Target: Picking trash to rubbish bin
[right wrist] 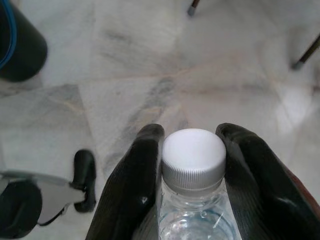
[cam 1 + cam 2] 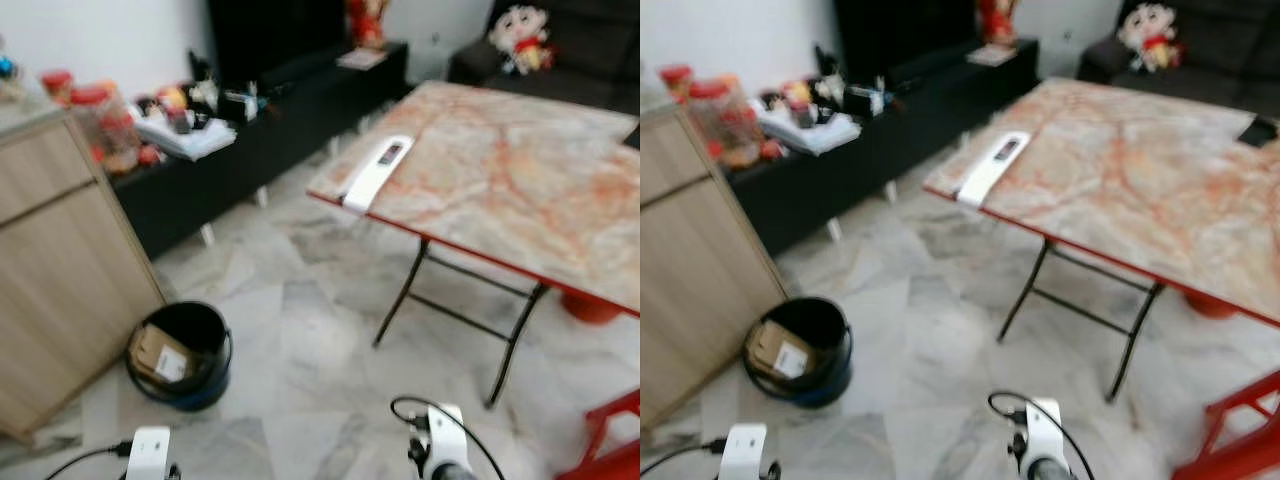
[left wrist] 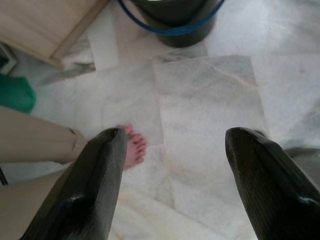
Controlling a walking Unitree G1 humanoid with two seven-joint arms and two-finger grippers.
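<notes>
Between the right hand (image 1: 192, 175) fingers sits a clear plastic bottle with a white ribbed cap (image 1: 194, 159), clamped at the neck above the pale marble floor (image 2: 300, 340). Head views add the black bucket-like rubbish bin (image 2: 182, 355) beside a light wooden cabinet (image 2: 60, 260) — cardboard inside — and a red-framed marble-topped folding table (image 2: 520, 180). Left hand (image 3: 172, 165) spread, holding nothing — a person's bare foot (image 3: 134, 147) nearby.

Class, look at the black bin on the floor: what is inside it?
Inside the black bin lies a brown cardboard box with a white label, leaning against the inner wall. Whatever sits beneath the box or at the bin's bottom is hidden by the box and the rim's shadow.
</notes>
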